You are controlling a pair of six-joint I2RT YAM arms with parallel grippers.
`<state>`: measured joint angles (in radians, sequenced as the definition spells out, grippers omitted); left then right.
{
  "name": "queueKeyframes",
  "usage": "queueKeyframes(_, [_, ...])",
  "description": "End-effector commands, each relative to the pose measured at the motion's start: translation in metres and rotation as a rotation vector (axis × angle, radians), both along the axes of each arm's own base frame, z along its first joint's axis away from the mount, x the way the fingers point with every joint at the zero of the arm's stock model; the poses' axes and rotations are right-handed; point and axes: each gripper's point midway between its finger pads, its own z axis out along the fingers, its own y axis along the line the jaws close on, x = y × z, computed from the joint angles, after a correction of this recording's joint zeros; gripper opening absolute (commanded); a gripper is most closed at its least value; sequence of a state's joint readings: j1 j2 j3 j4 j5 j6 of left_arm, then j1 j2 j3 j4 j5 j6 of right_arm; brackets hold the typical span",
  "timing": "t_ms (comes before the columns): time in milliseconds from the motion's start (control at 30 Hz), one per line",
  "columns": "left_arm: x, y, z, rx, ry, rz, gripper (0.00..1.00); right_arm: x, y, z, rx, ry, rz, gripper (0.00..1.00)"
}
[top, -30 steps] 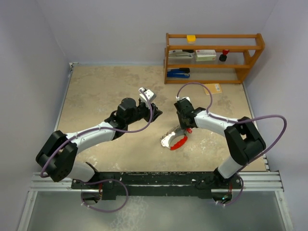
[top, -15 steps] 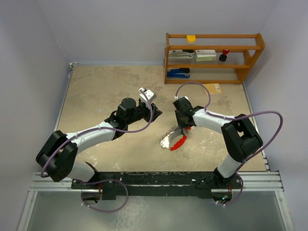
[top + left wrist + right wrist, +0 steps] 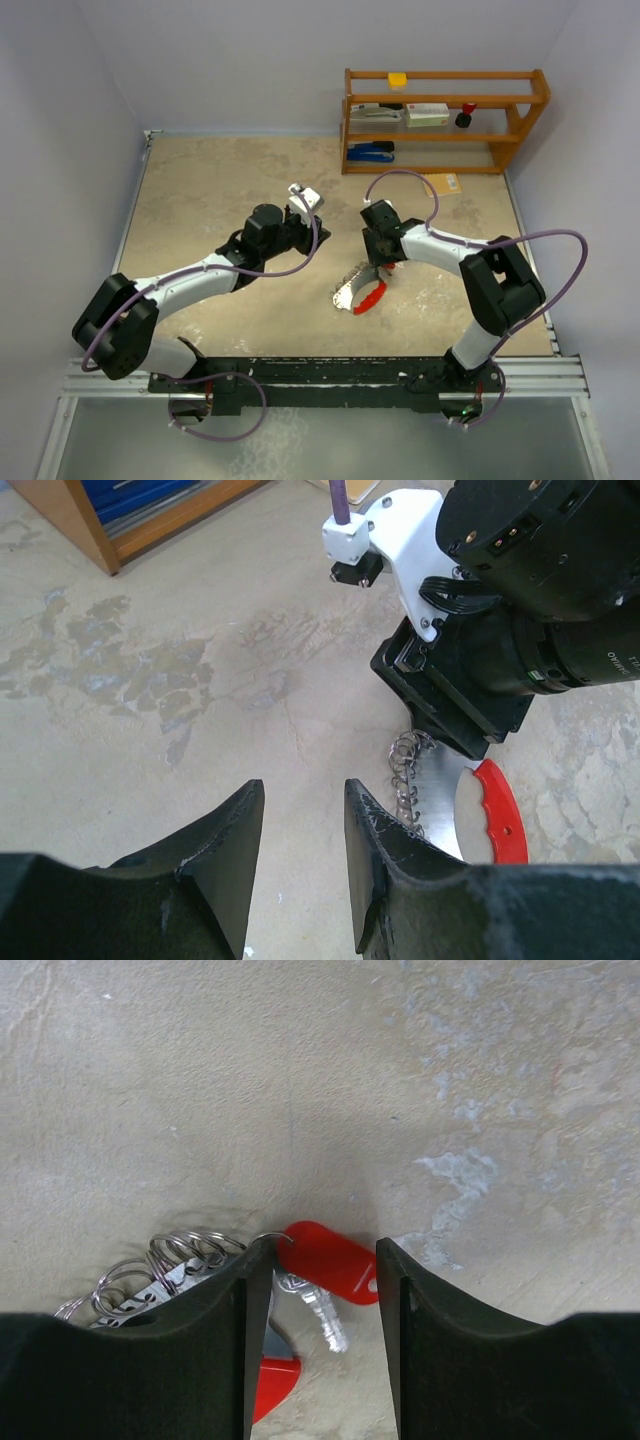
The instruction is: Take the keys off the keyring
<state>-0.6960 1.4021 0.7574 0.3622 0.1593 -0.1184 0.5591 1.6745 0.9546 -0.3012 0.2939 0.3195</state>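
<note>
The key (image 3: pixel 325 1260) — tiny, probably light and stiff, its red head likely slick — lies just beside the fob (image 3: pixel 497 815), between the right gripper's (image 3: pixel 322 1255) spread jaws, so pinch the head's edges; the left gripper (image 3: pixel 300 795), parted on nothing, hangs near the fob.

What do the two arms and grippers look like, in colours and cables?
The left arm and right arm have white links and bulky black joints, each trailed by a purple cable. Left gripper and right gripper have black, wedge-shaped fingers. A white bracket sits on the right wrist.
</note>
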Motion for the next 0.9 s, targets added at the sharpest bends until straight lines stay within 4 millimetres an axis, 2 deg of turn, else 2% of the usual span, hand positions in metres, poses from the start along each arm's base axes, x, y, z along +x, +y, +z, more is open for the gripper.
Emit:
queueKeyframes(0, [0.006,0.002,0.037,-0.034,-0.095,0.017,0.36,-0.025,0.005,-0.012,0.034,0.128,-0.006,0.5])
queueKeyframes(167, [0.007,0.004,0.04,-0.024,-0.108,0.028,0.36,-0.038,0.004,-0.011,0.068,0.145,-0.025,0.5])
queueKeyframes(267, [0.008,0.005,0.039,-0.015,-0.11,0.033,0.36,-0.038,0.003,-0.009,0.072,0.132,-0.036,0.5])
queueKeyframes(433, [0.006,0.005,0.038,-0.016,-0.105,0.026,0.36,-0.051,-0.012,-0.022,0.011,0.175,-0.068,0.52])
queueKeyframes(733, [0.004,0.004,0.036,-0.02,-0.095,0.017,0.36,-0.064,-0.015,-0.03,0.027,0.193,-0.092,0.55])
queueKeyframes(800, [0.004,0.002,0.035,-0.028,-0.093,0.014,0.36,-0.065,-0.016,-0.033,0.02,0.197,-0.094,0.51])
queueKeyframes(867, [0.004,0.001,0.035,-0.03,-0.089,0.011,0.36,-0.063,-0.017,-0.035,0.005,0.201,-0.1,0.39])
